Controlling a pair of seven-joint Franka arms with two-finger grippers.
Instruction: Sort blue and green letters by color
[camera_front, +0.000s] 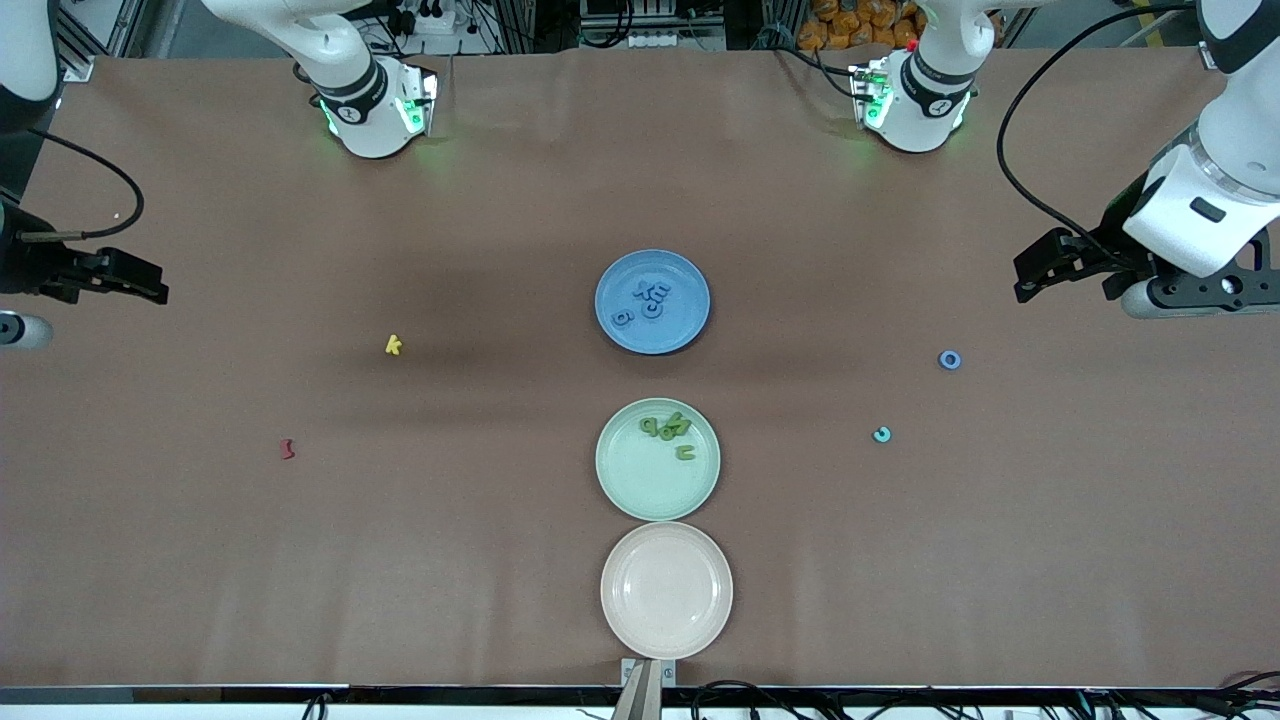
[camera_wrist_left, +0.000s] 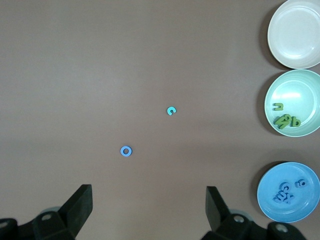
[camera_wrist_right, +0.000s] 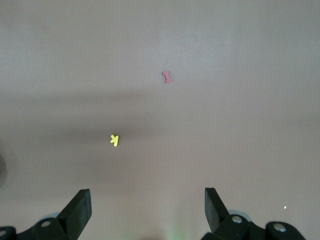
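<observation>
A blue plate (camera_front: 690, 320) holds several blue letters (camera_front: 650, 298). A pale green plate (camera_front: 640, 485) nearer the front camera holds several green letters (camera_front: 668, 430). A blue "o" (camera_front: 950, 360) and a teal "c" (camera_front: 881, 434) lie loose on the table toward the left arm's end; both show in the left wrist view, the "o" (camera_wrist_left: 126, 151) and the "c" (camera_wrist_left: 171, 111). My left gripper (camera_front: 1025, 280) is open and empty over the table's left arm's end (camera_wrist_left: 149, 200). My right gripper (camera_front: 160, 283) is open and empty over the right arm's end (camera_wrist_right: 148, 200).
An empty cream plate (camera_front: 666, 630) stands nearest the front camera, beside the green plate. A yellow k (camera_front: 393, 345) and a dark red letter (camera_front: 287, 449) lie toward the right arm's end; both show in the right wrist view, the k (camera_wrist_right: 114, 140) and the red letter (camera_wrist_right: 167, 77).
</observation>
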